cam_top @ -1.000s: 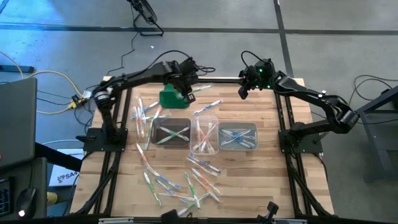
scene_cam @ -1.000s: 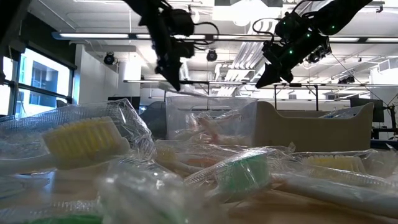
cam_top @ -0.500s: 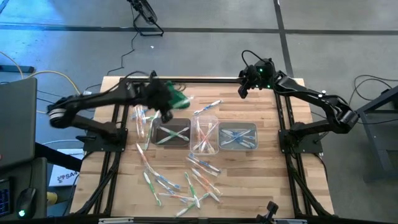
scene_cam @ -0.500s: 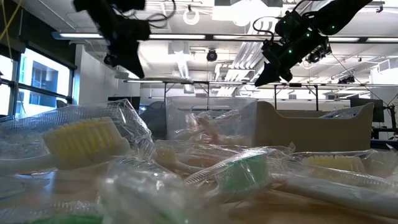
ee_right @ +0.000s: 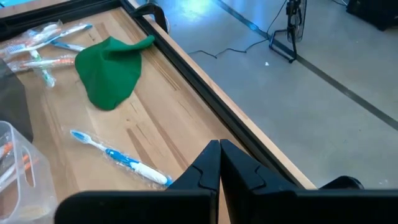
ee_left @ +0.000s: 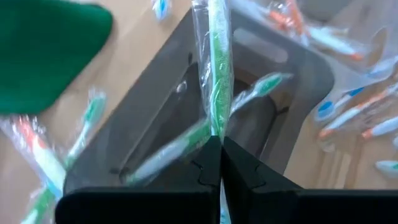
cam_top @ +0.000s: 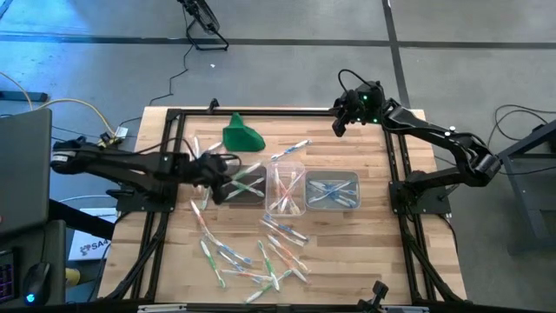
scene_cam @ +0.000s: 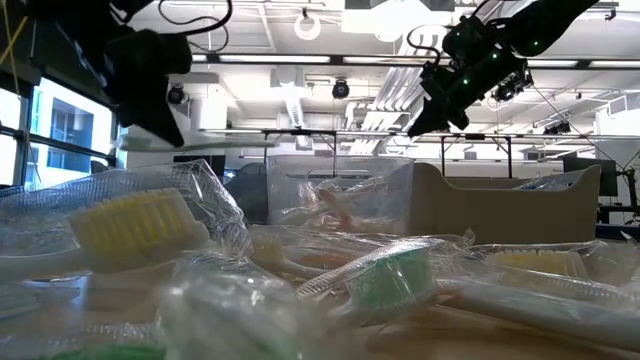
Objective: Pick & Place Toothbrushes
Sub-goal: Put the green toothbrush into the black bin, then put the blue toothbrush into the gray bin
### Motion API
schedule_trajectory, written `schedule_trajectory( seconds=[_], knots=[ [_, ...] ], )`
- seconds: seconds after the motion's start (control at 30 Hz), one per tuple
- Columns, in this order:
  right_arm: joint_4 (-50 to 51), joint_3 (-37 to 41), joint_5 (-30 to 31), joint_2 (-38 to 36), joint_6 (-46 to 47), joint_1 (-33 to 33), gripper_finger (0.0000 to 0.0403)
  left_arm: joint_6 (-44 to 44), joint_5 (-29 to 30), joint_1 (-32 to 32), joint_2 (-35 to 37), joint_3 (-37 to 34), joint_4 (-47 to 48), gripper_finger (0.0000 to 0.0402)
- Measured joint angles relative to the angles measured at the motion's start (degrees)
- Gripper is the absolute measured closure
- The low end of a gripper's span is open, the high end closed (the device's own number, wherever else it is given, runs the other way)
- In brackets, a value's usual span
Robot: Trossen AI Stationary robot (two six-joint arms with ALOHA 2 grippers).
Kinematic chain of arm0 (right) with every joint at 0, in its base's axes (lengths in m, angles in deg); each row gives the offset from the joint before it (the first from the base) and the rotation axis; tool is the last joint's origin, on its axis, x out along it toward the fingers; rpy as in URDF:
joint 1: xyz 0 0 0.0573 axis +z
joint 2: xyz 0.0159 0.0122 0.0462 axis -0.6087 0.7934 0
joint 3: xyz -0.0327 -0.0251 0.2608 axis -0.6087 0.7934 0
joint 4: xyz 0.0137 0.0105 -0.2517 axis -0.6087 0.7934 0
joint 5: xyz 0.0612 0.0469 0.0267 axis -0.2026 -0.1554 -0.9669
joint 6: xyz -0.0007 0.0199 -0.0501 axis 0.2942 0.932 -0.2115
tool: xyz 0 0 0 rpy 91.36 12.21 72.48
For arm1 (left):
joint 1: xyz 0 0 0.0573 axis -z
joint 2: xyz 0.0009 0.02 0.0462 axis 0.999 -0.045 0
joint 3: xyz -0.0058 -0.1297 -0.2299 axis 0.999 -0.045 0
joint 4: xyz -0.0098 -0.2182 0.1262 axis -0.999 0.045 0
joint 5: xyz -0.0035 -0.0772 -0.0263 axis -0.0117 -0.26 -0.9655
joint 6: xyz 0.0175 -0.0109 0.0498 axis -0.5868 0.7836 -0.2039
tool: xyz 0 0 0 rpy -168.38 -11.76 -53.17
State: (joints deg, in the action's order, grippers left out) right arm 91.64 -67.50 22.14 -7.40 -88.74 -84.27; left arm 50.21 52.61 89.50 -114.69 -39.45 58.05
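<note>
Green-handled wrapped toothbrush (ee_left: 217,68) clamped in the left gripper (ee_left: 221,144) over the dark tub (ee_left: 292,74)

Pinched only at its end, it could swivel or slip in its slick wrapper and land on the tub's rim or the table (cam_top: 382,252). The right gripper (cam_top: 340,124) waits, fingers together, at the table's far right corner. Loose toothbrushes (cam_top: 261,256) crowd the near edge; the green cloth (cam_top: 240,135) lies near the far edge.
</note>
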Motion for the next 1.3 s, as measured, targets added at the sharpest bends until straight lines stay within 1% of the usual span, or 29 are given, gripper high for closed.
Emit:
schedule_trajectory(
  seconds=[0.07,0.2,0.33,0.47,0.7,0.8,0.93,1.17,1.3],
  knots=[
    [0.0,0.0,0.0,0.0,0.0,0.01,0.0401,2.05,1.37,1.49,-0.3,-1.17,-1.21,0.0401],
    [-0.02,0.0,0.02,0.0,0.0,-0.01,0.0401,1.55,2.92,2.97,-0.42,-2.73,-4.1,0.0401],
    [-0.02,0.0,0.02,0.0,0.0,0.0,0.0401,1.39,3.04,2.84,-0.42,-4.16,-4.39,0.0401],
    [0.0,0.0,0.0,0.0,0.0,-0.01,0.0401,1.43,3.04,2.84,-0.42,-6.18,-6.96,0.0401],
    [0.0,0.0,0.0,0.0,0.0,-0.01,0.0401,5.51,3.24,2.84,-0.44,-7.24,-6.85,0.0401],
    [0.0,0.0,0.0,0.0,0.0,0.01,0.0401,5.94,3.39,2.84,-0.44,-7.24,-6.82,0.04],
    [0.0,0.0,0.0,0.0,0.0,0.0,0.0401,6.3,3.37,2.83,-0.44,-7.24,-6.8,0.0376],
    [0.0,0.0,0.0,0.0,0.0,-0.01,0.0401,6.65,3.39,2.81,-0.44,-7.24,-6.83,0.0302],
    [0.0,0.0,0.0,0.0,0.0,-0.01,0.0401,3.67,4.22,2.81,-0.44,-7.24,-7.92,0.0286]
  ],
)
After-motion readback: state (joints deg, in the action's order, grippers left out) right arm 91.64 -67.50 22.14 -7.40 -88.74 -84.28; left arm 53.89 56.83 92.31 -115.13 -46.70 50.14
